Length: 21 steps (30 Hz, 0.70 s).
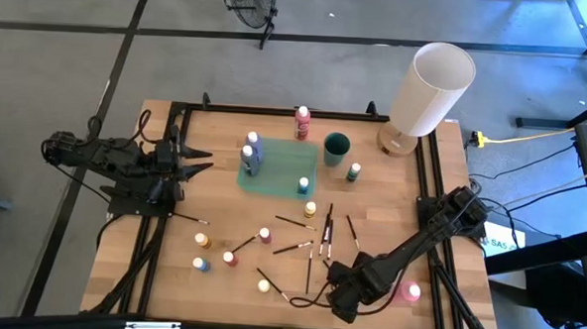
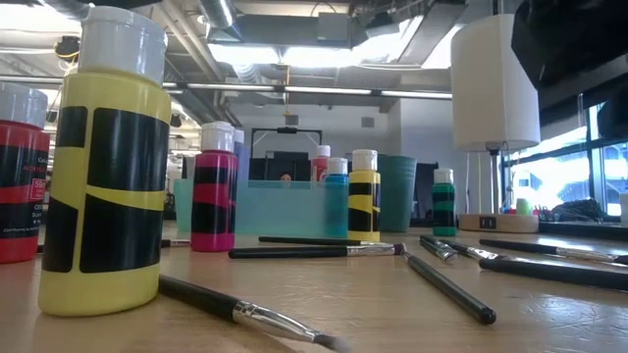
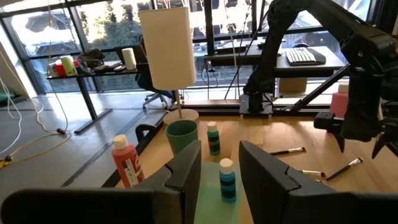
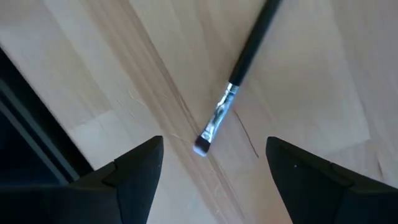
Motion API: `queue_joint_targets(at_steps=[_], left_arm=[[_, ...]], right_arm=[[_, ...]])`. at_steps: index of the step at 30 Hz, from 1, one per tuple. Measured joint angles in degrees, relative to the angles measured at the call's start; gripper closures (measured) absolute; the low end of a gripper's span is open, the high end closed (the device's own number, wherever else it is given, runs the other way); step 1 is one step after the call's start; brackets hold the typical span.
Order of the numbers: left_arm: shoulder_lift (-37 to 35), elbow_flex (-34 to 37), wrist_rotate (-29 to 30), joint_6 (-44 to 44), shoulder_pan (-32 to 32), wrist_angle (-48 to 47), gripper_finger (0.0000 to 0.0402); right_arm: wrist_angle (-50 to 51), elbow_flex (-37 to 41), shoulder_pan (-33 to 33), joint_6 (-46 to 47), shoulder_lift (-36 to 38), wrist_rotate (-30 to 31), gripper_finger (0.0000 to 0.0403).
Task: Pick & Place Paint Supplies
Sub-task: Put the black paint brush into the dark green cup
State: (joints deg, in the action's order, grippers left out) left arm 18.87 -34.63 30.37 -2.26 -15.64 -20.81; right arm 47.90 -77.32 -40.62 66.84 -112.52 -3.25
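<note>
The right claw point(image 4: 211, 163), spread wide, hovers over a brush point(image 4: 239, 81): light, stiff, thin, best pinched mid-handle. The left claw point(image 1: 199, 166) waits, parted and empty.

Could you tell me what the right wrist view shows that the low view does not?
Only the right wrist view shows the right end effector, open above bare table, with the bristle end of one paintbrush between its fingers. Only the low view shows the paint bottles, such as the big yellow bottle and pink bottle, the teal tray and the white cylinder. Both show brushes lying on the wooden tabletop.
</note>
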Motion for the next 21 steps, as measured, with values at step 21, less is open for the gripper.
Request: queue_joint_targets(at_steps=[21], left_arm=[[0.00,0.00,-3.84,-0.04,0.00,-0.44,0.0297]], right_arm=[[-0.39,-0.02,0.00,0.07,-1.93,-0.42,0.0168]])
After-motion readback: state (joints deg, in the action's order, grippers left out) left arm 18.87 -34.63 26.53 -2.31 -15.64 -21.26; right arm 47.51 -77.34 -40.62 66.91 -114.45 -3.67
